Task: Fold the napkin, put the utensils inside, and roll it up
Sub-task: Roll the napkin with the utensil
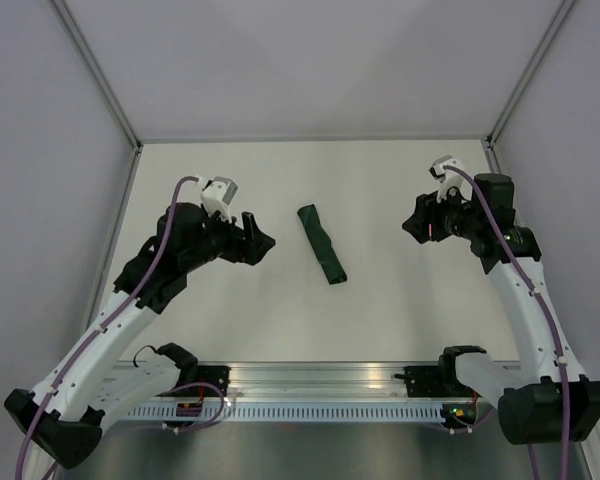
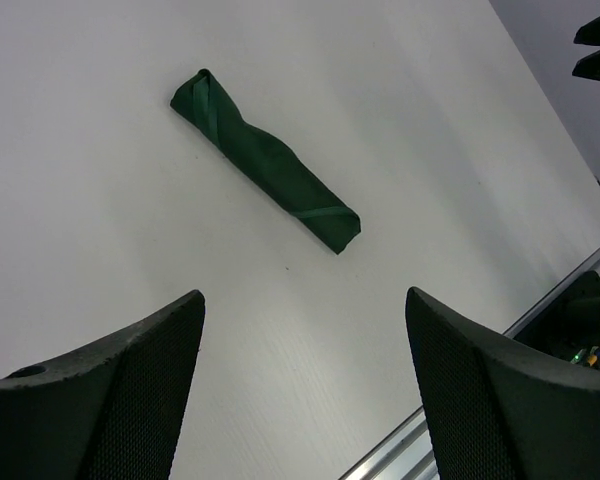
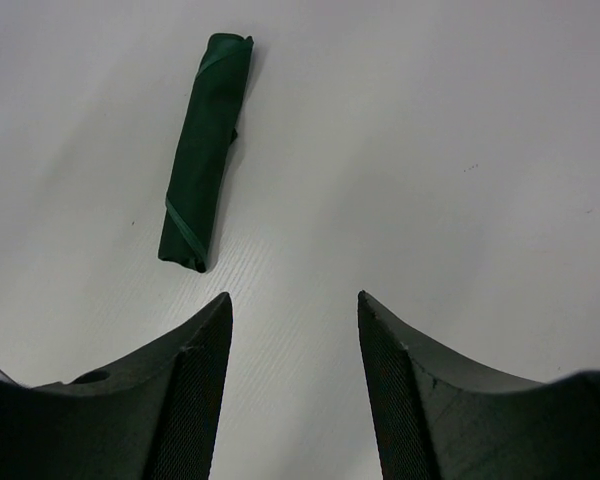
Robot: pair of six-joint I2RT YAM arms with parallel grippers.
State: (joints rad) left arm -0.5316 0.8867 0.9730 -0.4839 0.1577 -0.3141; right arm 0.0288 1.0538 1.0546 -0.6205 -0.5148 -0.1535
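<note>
On the white counter [image 1: 380, 320] I see the napkin [image 1: 321, 243] rolled and centred. The left gripper [image 1: 263, 241] and right gripper [image 1: 410, 228] hover either side, angled toward it, jaws apart, empty. The wrist views show the roll's diagonal edge.

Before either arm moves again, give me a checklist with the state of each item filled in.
1. Napkin rolled up: ok. It lies as a compact dark green roll on the table.
2. Utensils inside the roll: cannot tell. Nothing shows at either end.
3. Roll holding shut: ok. No loose flap shows in any view.
4. Left gripper free: ok. It is open, empty and apart from the roll.
5. Right gripper free: ok. It is open, empty and apart from the roll.
6. Roll away from the table edges: ok. It lies mid-table between the two arms.
</note>
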